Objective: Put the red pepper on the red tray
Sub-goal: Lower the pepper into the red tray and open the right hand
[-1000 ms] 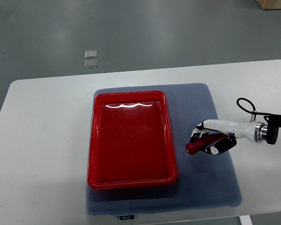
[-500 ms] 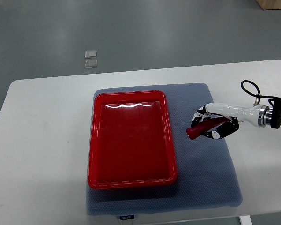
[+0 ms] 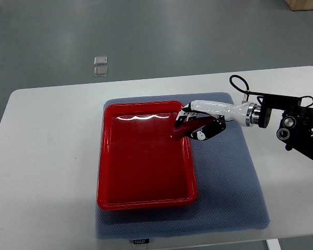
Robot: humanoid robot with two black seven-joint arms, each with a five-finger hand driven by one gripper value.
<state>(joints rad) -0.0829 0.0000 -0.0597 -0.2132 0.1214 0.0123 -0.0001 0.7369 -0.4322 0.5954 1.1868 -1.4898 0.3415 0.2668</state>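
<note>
Since a second ago the right robot hand (image 3: 198,125) has swung up and left, so now it's over the right rim of the red tray (image 3: 108,172), fingers wrapped around the red pepper (image 3: 181,130). Pepper's tip pokes over the tray's inside, tray itself holds nothing, sitting on a grey mat (image 3: 229,187) on the white desk (image 3: 47,156).

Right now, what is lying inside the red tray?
Nothing rests on the red tray. The red pepper, gripped by the right hand, pokes over its right rim; the hand hides the rim and part of the pepper.
</note>
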